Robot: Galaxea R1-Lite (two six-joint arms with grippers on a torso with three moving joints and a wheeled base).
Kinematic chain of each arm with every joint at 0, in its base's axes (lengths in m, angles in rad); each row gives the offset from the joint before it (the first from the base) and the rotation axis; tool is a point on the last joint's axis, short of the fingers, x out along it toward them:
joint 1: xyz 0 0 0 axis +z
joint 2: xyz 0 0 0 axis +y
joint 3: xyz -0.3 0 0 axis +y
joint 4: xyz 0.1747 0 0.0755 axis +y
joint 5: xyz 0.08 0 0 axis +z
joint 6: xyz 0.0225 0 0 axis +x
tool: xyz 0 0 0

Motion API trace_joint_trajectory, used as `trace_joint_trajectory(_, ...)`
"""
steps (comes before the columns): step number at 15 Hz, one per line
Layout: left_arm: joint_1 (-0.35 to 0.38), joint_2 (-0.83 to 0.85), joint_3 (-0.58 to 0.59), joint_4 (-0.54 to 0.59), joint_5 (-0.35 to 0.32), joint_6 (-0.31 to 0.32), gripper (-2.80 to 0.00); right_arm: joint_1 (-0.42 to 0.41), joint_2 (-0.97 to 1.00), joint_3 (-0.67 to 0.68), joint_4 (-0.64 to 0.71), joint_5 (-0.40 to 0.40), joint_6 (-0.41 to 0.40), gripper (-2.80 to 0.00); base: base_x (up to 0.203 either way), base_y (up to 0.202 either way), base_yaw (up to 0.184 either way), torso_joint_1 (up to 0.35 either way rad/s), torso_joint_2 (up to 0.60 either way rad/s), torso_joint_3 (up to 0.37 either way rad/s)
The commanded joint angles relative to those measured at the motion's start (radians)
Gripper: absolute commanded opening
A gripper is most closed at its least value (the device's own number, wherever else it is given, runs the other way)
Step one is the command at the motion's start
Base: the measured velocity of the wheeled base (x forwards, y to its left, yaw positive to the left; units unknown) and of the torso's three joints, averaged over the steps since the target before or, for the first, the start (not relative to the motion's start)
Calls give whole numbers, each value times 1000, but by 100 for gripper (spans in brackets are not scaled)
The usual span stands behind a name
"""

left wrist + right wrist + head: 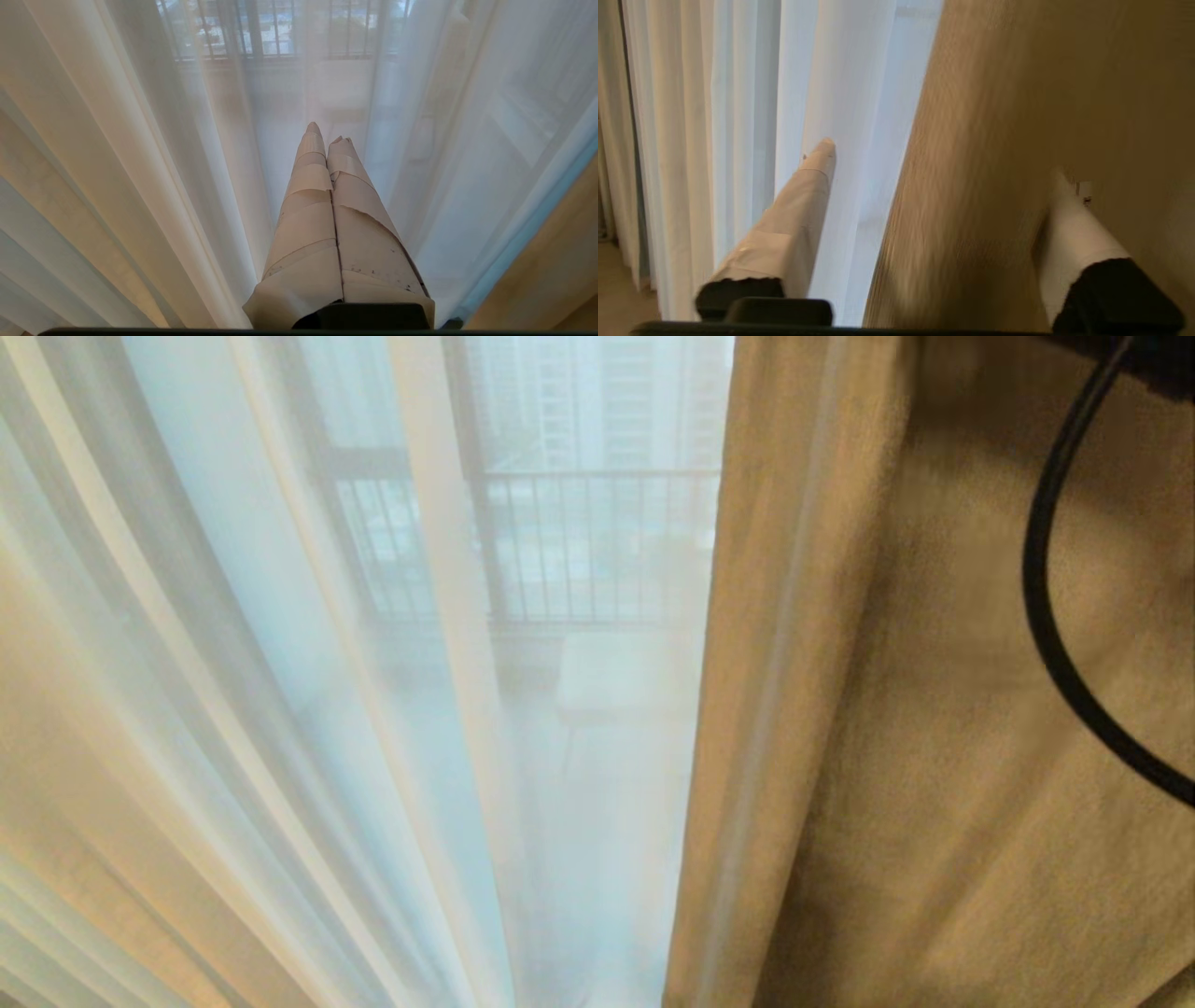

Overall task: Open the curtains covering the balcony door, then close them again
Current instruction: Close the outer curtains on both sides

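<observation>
Right pincer (943,168) has its fingers spread wide with the edge of the beige drape (934,728) between them, not clamped, so I'd guess it's between the open and close steps and must re-grip that edge next. Left pincer (327,140) is pressed together, idle by the sheers (280,663). The balcony door (467,476) is only hazily visible through them, plus a strip of wooden floor (616,298).

left gripper (327,140) fingers: long, tapering, wrapped in cream tape (torn and speckled in places)
right gripper (941,172) fingers: pale tape wrap, black bases
cable (1046,616): black, looped
</observation>
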Motion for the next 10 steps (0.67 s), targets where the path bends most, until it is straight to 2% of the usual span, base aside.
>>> trace_joint_trajectory(1, 0, 0, 0, 0, 0, 0, -280, 0, -97, 88, -1, 0, 0, 0, 0, 0, 0, 0, 0, 0)
trace_joint_trajectory(4, 0, 0, 0, 0, 0, 0, -280, 0, -187, 203, 1, 0, 0, 0, 0, 0, 0, 0, 0, 0)
trace_joint_trajectory(10, 0, 0, 0, 0, 0, 0, -280, -14, -426, 532, 0, 0, 2, 0, 0, 0, 0, 0, 0, 0)
